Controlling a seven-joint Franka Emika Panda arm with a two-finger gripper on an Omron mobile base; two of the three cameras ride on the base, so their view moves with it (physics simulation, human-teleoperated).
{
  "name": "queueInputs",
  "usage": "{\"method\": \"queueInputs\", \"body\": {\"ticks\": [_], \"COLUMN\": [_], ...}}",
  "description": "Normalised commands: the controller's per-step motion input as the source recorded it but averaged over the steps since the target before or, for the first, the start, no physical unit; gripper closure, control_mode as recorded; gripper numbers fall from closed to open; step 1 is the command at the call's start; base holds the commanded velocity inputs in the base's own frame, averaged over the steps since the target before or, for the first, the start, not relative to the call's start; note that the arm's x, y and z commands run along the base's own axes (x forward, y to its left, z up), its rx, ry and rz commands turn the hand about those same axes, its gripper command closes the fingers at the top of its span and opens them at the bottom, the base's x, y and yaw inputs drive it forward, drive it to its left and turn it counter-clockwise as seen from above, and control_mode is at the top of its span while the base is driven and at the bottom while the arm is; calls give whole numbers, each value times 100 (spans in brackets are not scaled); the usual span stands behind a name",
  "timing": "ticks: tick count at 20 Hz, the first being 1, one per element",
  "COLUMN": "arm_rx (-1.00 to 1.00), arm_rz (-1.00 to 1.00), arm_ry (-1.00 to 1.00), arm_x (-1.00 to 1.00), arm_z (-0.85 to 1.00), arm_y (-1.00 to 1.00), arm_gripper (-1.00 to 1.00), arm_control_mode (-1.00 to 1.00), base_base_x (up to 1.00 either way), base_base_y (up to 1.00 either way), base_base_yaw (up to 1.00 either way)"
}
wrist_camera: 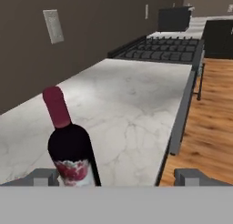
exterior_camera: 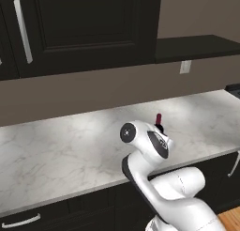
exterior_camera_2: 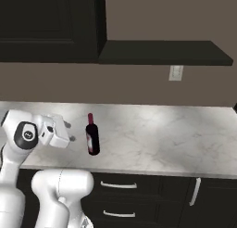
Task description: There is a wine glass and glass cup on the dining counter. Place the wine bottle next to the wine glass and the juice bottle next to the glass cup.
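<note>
The wine bottle [wrist_camera: 70, 148] stands upright on the worktop [wrist_camera: 132, 109] just ahead of the spread hand [wrist_camera: 118, 176], nearer its left finger (not yet between them), untouched.

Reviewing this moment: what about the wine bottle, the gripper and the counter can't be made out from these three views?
- Wine bottle: in the left base view the arm hides all but its red neck.
- Bottle base: in the hand view the gripper's own grey body hides it.
- Label: too blurred to read in the hand view.
- Gripper: the hand view shows just the tips of the fingers, open, not touching the bottle.
- Counter: both base views cut off its ends.
</note>
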Motion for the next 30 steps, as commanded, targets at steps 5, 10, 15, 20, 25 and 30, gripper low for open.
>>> {"method": "queueInputs", "body": {"ticks": [5, 10, 15, 20, 25, 30], "arm_rx": [0, 0, 0, -2, -2, -4], "arm_rz": [0, -2, -3, -7, -6, -3], "arm_ry": [-1, 0, 0, 0, 0, 0], "arm_x": [37, 48, 40, 30, 31, 16], "arm_z": [0, 0, 0, 0, -3, -4], "arm_y": [0, 0, 0, 0, 0, -3], "arm_gripper": [-100, -100, -100, -100, -100, -100], "arm_control_mode": [-100, -100, -100, -100, -100, -100], "base_base_x": [0, 0, 0, 0, 0, 0], "base_base_y": [0, 0, 0, 0, 0, 0], "base_base_yaw": [0, 0, 0, 0, 0, 0]}}
